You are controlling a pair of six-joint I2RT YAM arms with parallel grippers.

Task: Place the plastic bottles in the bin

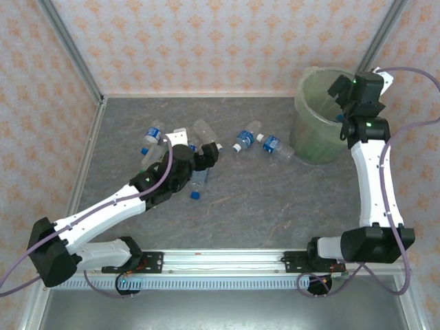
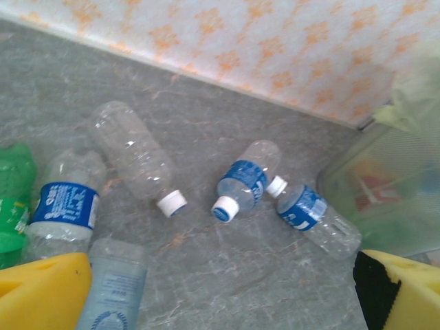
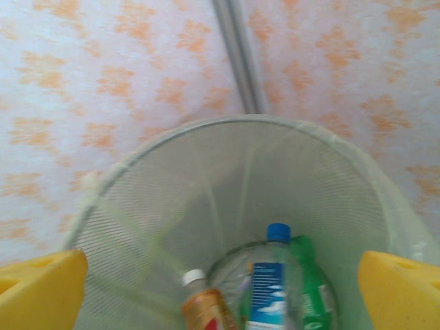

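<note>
Risk at the heap: the left gripper (image 2: 220,292) hangs over crowded bottles, so closing here may catch two at once, or nudge a round one and send it rolling away.
Risk at the bin: the right gripper (image 3: 220,295) sits above the rim of the bin (image 1: 313,130). Pulling back at a slant may snag the thin liner or tip the bin.
Risk near the bin: one labelled bottle (image 2: 313,213) lies near the bin wall, which probably leaves little room for a finger on that side.
Left arm: stretched forward and low from its base, wrist tilted down over the heap left of centre.
Right arm: raised steeply, wrist bent over the bin's mouth and looking down into it.
Left pincer: spread wide, nothing between the fingers.
Right pincer: spread wide and empty.
Bottles on the table: a clear unlabelled one (image 2: 134,155), a blue-labelled one (image 2: 244,180) beside it, a green one (image 2: 14,206) at the left edge, and more under the left wrist.
Bottles in the bin: a blue-capped one (image 3: 268,282), a green one (image 3: 313,295) and an orange-brown one (image 3: 203,309) lie at the bottom.
</note>
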